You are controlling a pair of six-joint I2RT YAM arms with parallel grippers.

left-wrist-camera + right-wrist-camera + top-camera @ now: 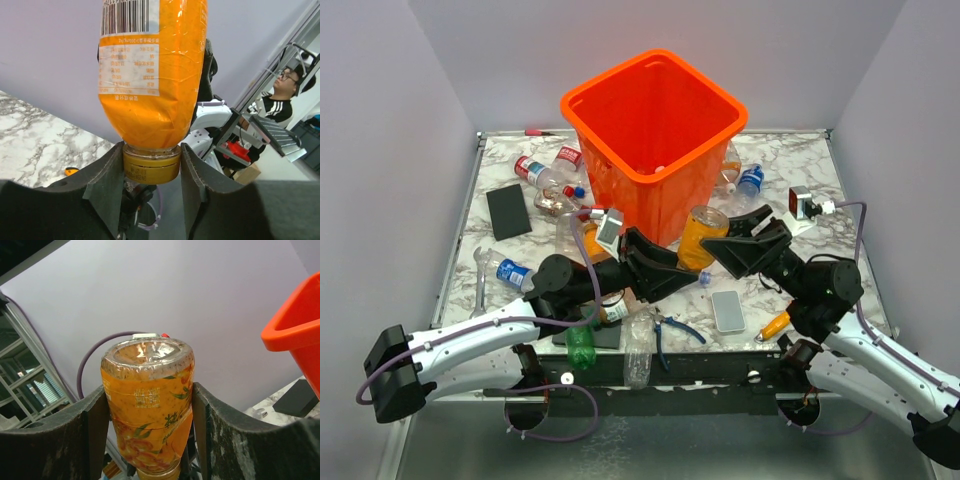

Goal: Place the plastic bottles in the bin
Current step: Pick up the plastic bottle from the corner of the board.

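An orange-tinted plastic bottle (701, 234) hangs in the air in front of the orange bin (578, 104), held between both arms. My left gripper (151, 161) is shut on its yellow cap (151, 167), so the labelled body (150, 75) stands up in the left wrist view. My right gripper (149, 412) is shut on the sides of the same bottle's body (147, 400), with the bottle's base facing the camera. The bin's rim (295, 330) shows at the right of that view. More plastic bottles lie on the table: several left of the bin (542, 172), one blue-labelled (510, 268), one green (580, 346).
A clear bottle (638, 348) and blue-handled pliers (672, 330) lie near the front edge. A black pad (507, 210) is at the left, and a white flat block (728, 310) and an orange utility knife at the right. A blue-labelled bottle (748, 180) lies right of the bin.
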